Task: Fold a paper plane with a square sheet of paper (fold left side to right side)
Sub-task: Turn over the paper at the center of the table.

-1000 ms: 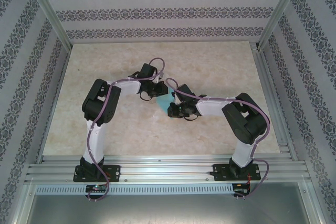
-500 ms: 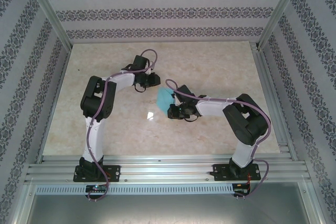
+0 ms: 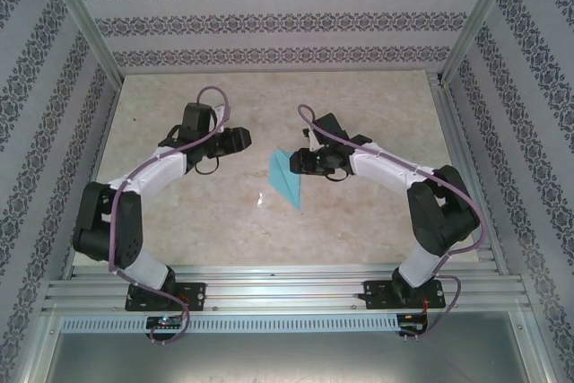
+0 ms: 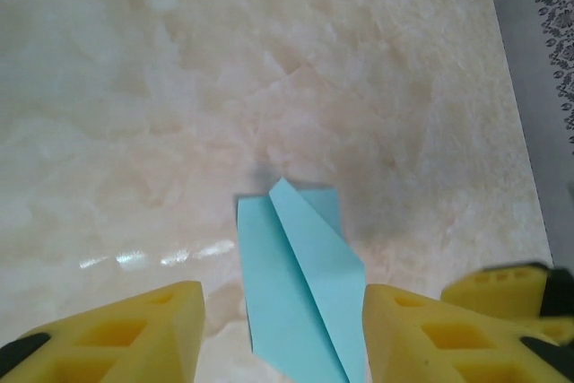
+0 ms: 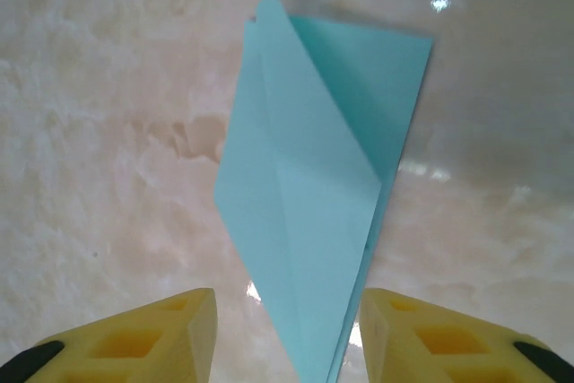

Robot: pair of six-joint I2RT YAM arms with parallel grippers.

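from the overhead camera i saw the paper plane [image 3: 287, 178] lying flat on the marble-look bench [image 3: 368, 105], near the middle, between the two arms. it was a slim cyan dart, with its broad end toward the far side and its point toward the arm bases, a little to the right. the left claw [image 3: 240, 139] sat up and to the left of it, apart from the paper, with bare bench between them. the right claw [image 3: 294, 163] was just beside the right edge of the paper plane; i could not tell from above whether they touched.

in the left wrist view the left claw [image 4: 282, 320] stood wide, its yellow fingers [image 4: 134, 334] spread and pinching nothing. the paper plane [image 4: 300, 293] lay on the bench in the gap ahead. in the right wrist view the right claw [image 5: 287, 325] was likewise wide, with a finger on either side of the paper plane [image 5: 309, 204], whose narrow point ran down into the gap. folded flaps and one long crease showed on the paper.
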